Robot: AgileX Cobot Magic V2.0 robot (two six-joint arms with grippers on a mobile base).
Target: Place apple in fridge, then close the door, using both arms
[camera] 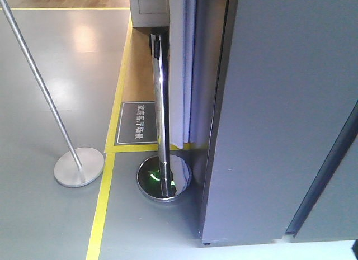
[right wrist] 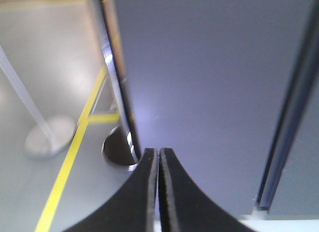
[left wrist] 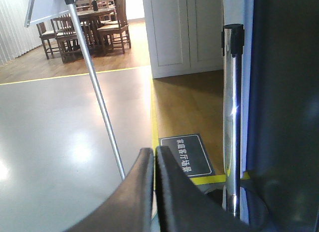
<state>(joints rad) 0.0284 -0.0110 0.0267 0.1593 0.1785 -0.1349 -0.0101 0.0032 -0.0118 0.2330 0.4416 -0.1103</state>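
Grey steel fills the right of the front view: the fridge (camera: 279,120), door shut. The apple is not visible. Left claw (left wrist: 154,157) and right claw (right wrist: 158,157) are pressed together, empty. The apple is probably firm, smooth, light; best gripped around its middle.

Front view: even, fairly bright indoor light; soft glare patches on the grey floor (camera: 50,92); chrome post (camera: 161,103) carries sharp highlights, green reflection on its base (camera: 163,179); fridge (camera: 279,120) face flat and matte, little shadow; focus decent, slight softness at the edges. Left wrist view: bright daylight from the far room, upper left washed out; pale glare blobs on the floor; specular streak on the post; fridge side at right very dark, detail lost; left gripper (left wrist: 154,157) close, dark, soft. Right wrist view: blurred overall; fridge face has a faint bright bloom mid-frame; floor glare top left; right gripper (right wrist: 158,157) black, edges soft.
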